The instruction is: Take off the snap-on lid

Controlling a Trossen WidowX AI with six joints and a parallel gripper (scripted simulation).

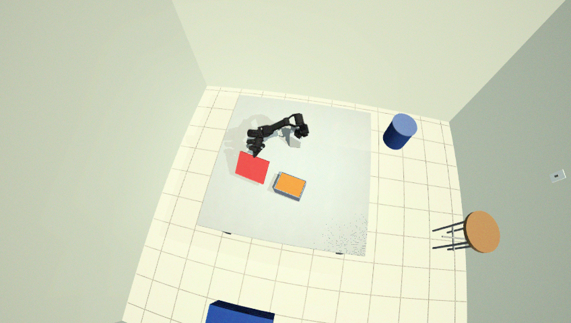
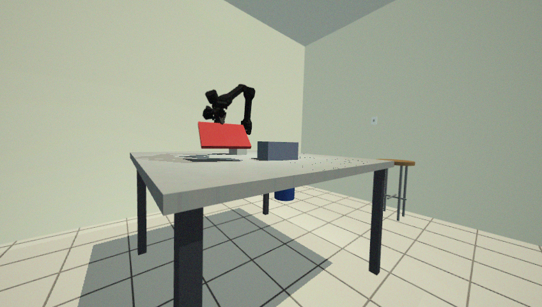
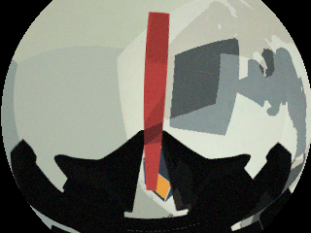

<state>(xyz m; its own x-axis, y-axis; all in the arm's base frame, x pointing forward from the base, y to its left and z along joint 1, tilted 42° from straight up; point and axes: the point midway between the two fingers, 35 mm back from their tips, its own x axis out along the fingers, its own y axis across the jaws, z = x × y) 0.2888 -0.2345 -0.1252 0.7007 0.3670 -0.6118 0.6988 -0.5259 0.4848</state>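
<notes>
Lid, red and flat, is hanging in the air above the surface, pinched at its far edge by the tool, which is pressing together on that rim alone. In the exterior view the lid is tilting, its near edge sagging lower than the gripped one. That is where trouble is waiting: with only one edge held, the panel is acting as a lever and may be pivoting or slipping between the fingers, so it could drop early or land on its low edge and flip. Just beside it, the storage box is sitting open, its orange inside showing, apart from the lid. Any sideways swing while lowering is risking a knock against the box, which would shift it. Levelling the lid before letting go looks necessary.
</notes>
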